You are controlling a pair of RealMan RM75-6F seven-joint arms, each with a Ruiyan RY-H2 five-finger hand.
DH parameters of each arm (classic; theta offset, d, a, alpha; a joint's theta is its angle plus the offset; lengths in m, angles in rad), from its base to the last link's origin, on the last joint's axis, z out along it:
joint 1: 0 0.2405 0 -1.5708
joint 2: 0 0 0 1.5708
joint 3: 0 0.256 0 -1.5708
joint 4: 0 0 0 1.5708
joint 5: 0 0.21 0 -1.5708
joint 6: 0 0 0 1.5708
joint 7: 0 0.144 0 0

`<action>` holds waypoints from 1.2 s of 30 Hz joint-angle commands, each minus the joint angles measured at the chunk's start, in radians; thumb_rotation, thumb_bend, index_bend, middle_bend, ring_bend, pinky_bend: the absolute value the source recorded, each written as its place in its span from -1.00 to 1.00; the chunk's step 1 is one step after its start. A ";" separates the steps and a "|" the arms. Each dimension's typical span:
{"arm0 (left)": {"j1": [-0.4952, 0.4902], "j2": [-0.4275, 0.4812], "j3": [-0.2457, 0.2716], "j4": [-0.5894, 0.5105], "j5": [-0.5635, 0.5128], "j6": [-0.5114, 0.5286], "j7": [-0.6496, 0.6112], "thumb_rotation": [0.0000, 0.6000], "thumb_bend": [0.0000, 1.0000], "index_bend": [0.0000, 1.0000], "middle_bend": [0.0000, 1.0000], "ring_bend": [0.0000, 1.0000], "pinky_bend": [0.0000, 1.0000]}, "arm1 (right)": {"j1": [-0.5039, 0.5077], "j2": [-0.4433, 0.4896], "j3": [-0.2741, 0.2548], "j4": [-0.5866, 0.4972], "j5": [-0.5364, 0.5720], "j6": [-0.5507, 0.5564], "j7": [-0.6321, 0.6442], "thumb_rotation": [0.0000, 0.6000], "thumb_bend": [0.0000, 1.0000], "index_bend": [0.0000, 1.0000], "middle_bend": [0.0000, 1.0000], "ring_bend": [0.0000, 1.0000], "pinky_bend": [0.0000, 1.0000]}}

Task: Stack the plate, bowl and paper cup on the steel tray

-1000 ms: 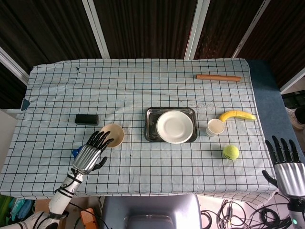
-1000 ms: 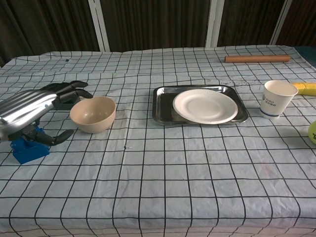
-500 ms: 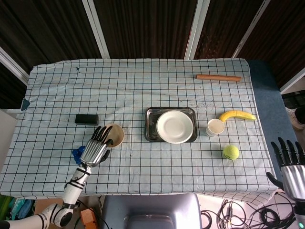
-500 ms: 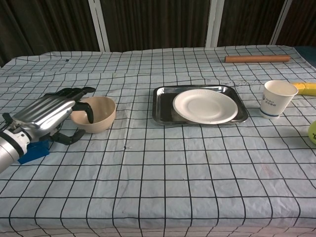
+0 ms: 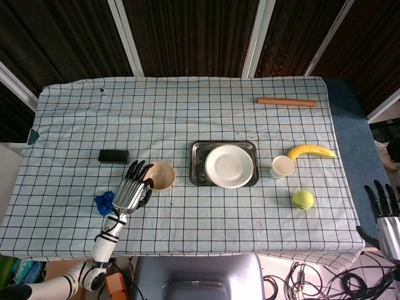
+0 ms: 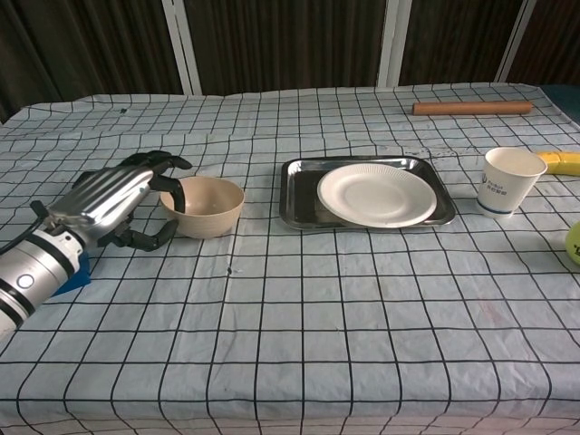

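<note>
Left hand (image 6: 113,201) at the bowl (image 6: 207,206), tray to its right

Its fingers (image 6: 169,164) hook over the bowl's near-left rim, seemingly gripping it; the steel tray (image 6: 299,172), already bearing the plate (image 6: 372,194), lies to the right of the bowl.

silver-backed right hand (image 5: 387,215) cut off by head view's bottom-right corner, fingers apart, palm unseen; missing from chest view. small blue object (image 6: 71,275) mostly hidden behind left forearm, shape unclear. yellow tennis ball (image 6: 574,244) and yellow banana (image 6: 564,162) clipped by chest view's right edge. print on white paper cup (image 6: 507,181) too small to read.
</note>
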 commanded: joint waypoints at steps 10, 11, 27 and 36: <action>0.022 0.021 0.077 -0.217 0.084 0.094 -0.022 1.00 0.00 0.38 -0.72 -1.00 -1.00 | -0.012 -0.001 0.023 0.024 0.013 -0.008 0.041 1.00 -0.95 -1.00 -1.00 -1.00 -1.00; 0.026 0.011 0.084 -0.246 0.085 0.096 -0.007 1.00 0.01 0.38 -0.72 -1.00 -1.00 | -0.012 0.000 0.029 0.025 0.019 -0.010 0.048 1.00 -0.95 -1.00 -1.00 -1.00 -1.00; 0.011 -0.167 0.112 -0.224 0.033 -0.023 0.109 1.00 0.01 0.32 -0.71 -1.00 -1.00 | -0.010 0.006 0.079 0.060 0.111 -0.081 0.153 1.00 -0.95 -1.00 -1.00 -1.00 -1.00; 0.004 -0.157 0.111 -0.203 0.033 -0.041 0.123 1.00 -0.10 -0.95 -0.90 -1.00 -1.00 | -0.010 0.005 0.087 0.067 0.116 -0.093 0.153 1.00 -0.95 -1.00 -1.00 -1.00 -1.00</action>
